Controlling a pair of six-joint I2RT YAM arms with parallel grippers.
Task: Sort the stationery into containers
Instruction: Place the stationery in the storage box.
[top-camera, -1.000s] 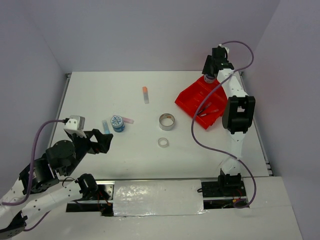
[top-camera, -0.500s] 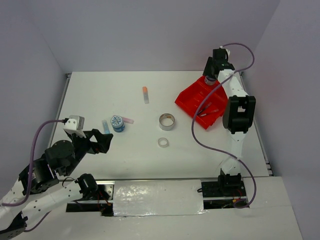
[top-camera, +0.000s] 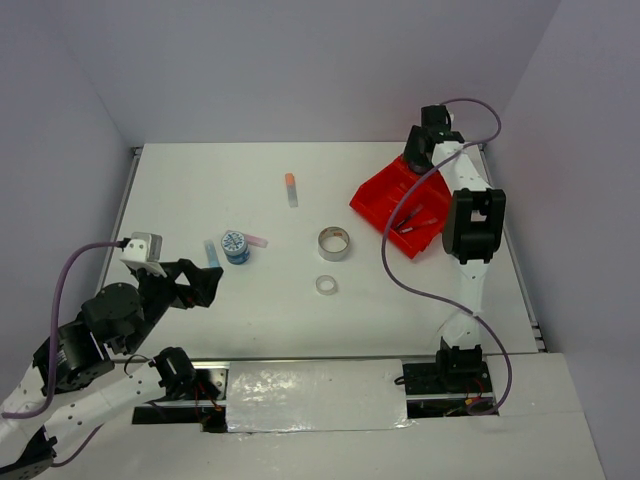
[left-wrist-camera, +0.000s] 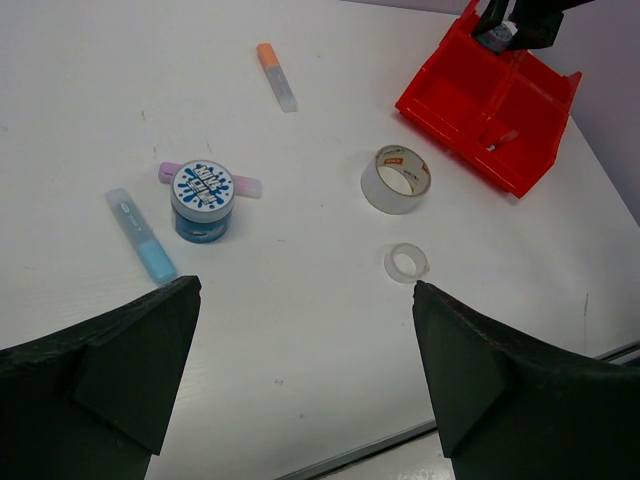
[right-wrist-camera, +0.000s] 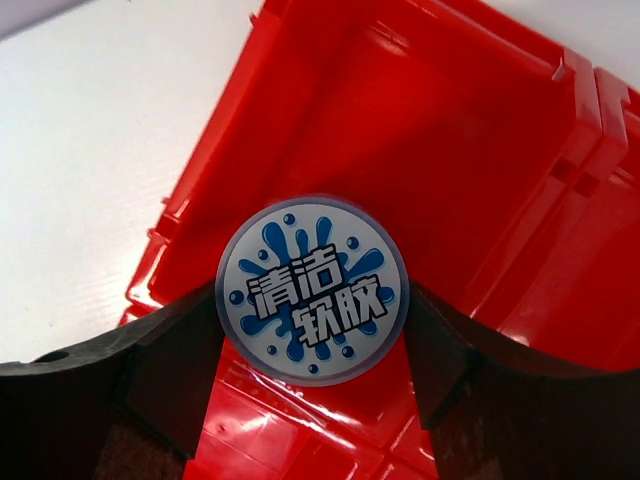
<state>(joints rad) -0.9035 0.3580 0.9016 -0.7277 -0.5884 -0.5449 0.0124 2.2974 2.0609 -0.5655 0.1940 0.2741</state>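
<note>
Right gripper (top-camera: 421, 157) opening around round tub (right-wrist-camera: 312, 288) above red tray (right-wrist-camera: 470, 130), far end, table's far-right corner. Placing step, it seems; now releasing inside a compartment. Left gripper (left-wrist-camera: 305, 335) spread wide, empty, near-left edge.

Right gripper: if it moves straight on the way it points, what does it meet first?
Opening around a round tub with a blue-white patterned lid, the right gripper points into the bright red plastic tray; the tub would probably touch a compartment floor first. Depth is unclear.
</note>
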